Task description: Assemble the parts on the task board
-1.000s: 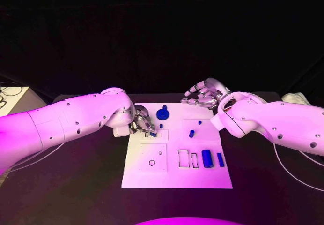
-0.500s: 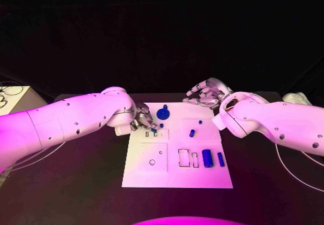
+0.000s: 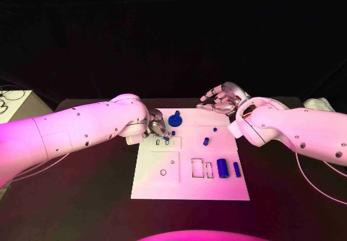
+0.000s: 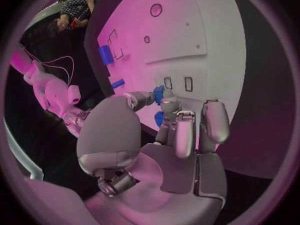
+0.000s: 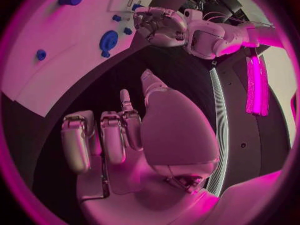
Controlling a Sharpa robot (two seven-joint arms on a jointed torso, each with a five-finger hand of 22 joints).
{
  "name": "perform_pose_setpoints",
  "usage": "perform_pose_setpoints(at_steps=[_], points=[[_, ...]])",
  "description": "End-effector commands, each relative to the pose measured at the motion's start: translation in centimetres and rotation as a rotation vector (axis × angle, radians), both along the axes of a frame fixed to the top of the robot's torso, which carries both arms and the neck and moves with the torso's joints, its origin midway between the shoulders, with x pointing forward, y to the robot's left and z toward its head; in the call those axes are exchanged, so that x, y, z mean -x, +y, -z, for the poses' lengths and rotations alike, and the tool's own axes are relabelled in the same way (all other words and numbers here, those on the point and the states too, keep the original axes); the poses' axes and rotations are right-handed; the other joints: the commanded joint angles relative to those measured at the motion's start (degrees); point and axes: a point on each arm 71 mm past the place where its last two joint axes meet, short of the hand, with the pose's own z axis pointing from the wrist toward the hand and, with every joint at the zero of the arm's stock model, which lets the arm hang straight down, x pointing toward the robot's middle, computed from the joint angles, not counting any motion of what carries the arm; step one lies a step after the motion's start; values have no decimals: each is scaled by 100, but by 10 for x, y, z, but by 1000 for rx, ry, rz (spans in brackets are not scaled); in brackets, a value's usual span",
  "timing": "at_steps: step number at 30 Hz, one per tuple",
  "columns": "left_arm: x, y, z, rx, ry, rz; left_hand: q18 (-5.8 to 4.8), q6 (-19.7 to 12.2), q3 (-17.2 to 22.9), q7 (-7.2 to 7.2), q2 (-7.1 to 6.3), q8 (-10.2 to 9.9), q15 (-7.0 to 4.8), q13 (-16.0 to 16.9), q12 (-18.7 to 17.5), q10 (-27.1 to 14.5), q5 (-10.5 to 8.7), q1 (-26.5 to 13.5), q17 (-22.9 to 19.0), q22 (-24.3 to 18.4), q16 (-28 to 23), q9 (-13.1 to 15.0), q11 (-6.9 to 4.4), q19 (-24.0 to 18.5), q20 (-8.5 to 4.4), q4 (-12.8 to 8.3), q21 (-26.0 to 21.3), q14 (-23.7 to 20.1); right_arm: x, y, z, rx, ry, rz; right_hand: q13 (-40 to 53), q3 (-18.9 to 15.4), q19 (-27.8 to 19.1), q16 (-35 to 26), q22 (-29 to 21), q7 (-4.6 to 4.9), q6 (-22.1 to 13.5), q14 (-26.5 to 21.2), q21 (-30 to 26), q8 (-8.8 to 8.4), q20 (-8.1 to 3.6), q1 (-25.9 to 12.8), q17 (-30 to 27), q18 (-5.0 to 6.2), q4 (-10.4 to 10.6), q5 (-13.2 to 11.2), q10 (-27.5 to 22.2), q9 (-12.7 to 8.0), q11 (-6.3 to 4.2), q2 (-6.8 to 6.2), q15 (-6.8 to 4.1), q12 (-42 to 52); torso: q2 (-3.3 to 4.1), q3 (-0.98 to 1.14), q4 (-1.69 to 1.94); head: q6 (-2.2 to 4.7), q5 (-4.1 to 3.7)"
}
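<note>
The small blue plastic part (image 4: 159, 92) was pinched at the fingers (image 4: 170, 106) of the left hand (image 3: 155, 125), over the slots near the far-left corner of the white task board (image 3: 189, 191). It looked light, stiff and slippery, best held at its sides; its long axis I could not tell. The right hand (image 3: 220, 99) hovered beyond the board's far edge, fingers curled, holding nothing.

Black table (image 3: 87, 201), white box (image 3: 14, 103)
</note>
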Motion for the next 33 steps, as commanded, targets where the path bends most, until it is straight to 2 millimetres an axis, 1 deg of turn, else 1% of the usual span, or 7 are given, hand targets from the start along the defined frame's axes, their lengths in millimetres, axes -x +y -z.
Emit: perform_pose_setpoints(at_steps=[1,3,9,19,23,33], points=[[0,-3,0,-24,-49,9,-32,97,1294,-57,11,3,-44,-4,23,34,19,-26,1436,6,17,-9,4,55,-1,-1340,31,558,0,1,-1,-3,-21,-13,896,0,610,18,1506,5,-15,594,12,20,7,0,1495,-82,26,4,-51,7,-6,40,-4,-30,-4,-5,2,-14,2],[1,-4,1,-26,-58,8,-36,113,1301,-61,7,-1,-49,14,32,55,64,-37,1451,27,24,-6,-1,73,-6,-1357,40,564,0,1,-1,-3,-22,-14,896,0,610,18,1506,5,-15,594,12,20,7,0,1495,-82,26,4,-51,7,-6,40,-4,-30,-4,-5,2,-14,2],[3,-5,5,-29,-67,11,-42,130,1306,-66,2,-6,-54,21,36,73,106,-51,1462,55,28,-2,-6,96,-12,-1373,51,568,1,1,-1,-3,-23,-15,896,-1,610,14,1506,5,-16,592,12,21,7,1,1487,-82,27,4,-51,8,-6,41,-5,-30,-4,-4,-5,-21,3],[7,-4,11,-42,-95,14,-45,142,1314,-70,7,-9,-59,31,41,87,135,-60,1467,67,30,1,-10,107,-16,-1379,57,570,1,0,-1,-2,-22,-15,896,-1,610,14,1506,5,-16,592,12,21,7,1,1487,-82,27,4,-51,8,-6,41,-5,-30,-2,-9,7,-33,0],[10,-2,13,-47,-101,20,-45,144,1315,-70,8,-10,-59,28,39,87,137,-62,1467,69,30,1,-10,109,-16,-1379,57,570,1,-1,-1,-1,-21,-14,896,-1,610,14,1506,5,-16,592,12,21,7,1,1487,-82,27,4,-51,8,-6,41,-5,-30,0,-7,-1,-35,9],[14,1,17,-50,-87,24,-45,151,1324,-73,7,-11,-62,32,40,93,151,-67,1481,71,36,2,-13,111,-19,-1387,59,576,1,-1,0,0,-19,-13,903,-5,610,11,1506,4,-18,590,12,29,5,2,1480,-82,31,4,-43,11,-8,45,-7,-21,-3,-8,-1,-31,32]])
